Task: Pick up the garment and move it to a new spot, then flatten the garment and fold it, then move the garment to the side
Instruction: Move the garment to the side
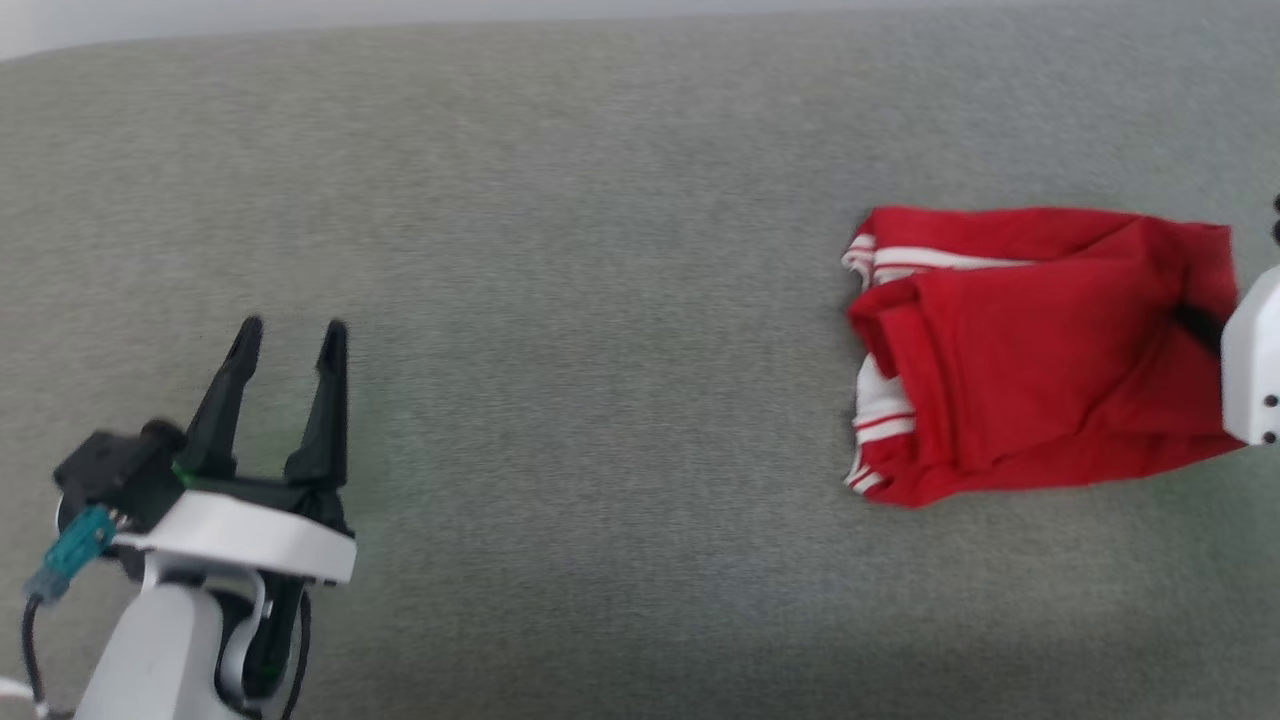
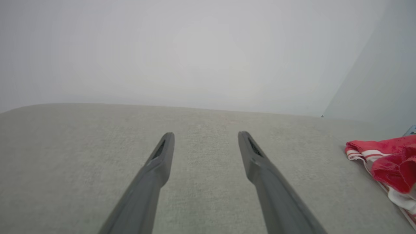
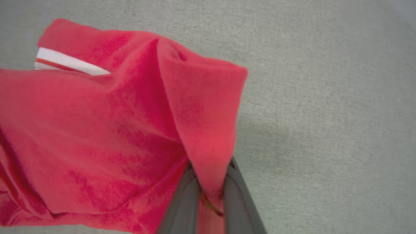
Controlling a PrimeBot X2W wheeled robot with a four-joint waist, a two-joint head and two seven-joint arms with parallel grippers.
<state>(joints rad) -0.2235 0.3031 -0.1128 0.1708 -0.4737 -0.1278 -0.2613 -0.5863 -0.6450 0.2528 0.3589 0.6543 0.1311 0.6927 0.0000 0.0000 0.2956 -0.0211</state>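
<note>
Right gripper (image 3: pixel 209 195) is pinching a garment (image 1: pixel 1030 350) fold near the surface's (image 1: pixel 600 300) right edge. Left gripper (image 1: pixel 290 335) is hovering, jaws spread wide, empty.

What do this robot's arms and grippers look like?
The left gripper has two long, tapering black fingers on a black base, a white wrist plate, a pale grey forearm, a teal connector and a black cable. The right gripper shows dark grey fingers and a white housing with small black dots.

Black tapered fingers (image 1: pixel 222 400) of the left pincer (image 1: pixel 292 335), white wrist collar (image 1: pixel 240 540), pale grey forearm (image 1: pixel 160 650), teal plug (image 1: pixel 72 552) on black cable (image 1: pixel 30 640), white right-arm housing (image 1: pixel 1250 370) with dark screws (image 1: pixel 1270 402)
</note>
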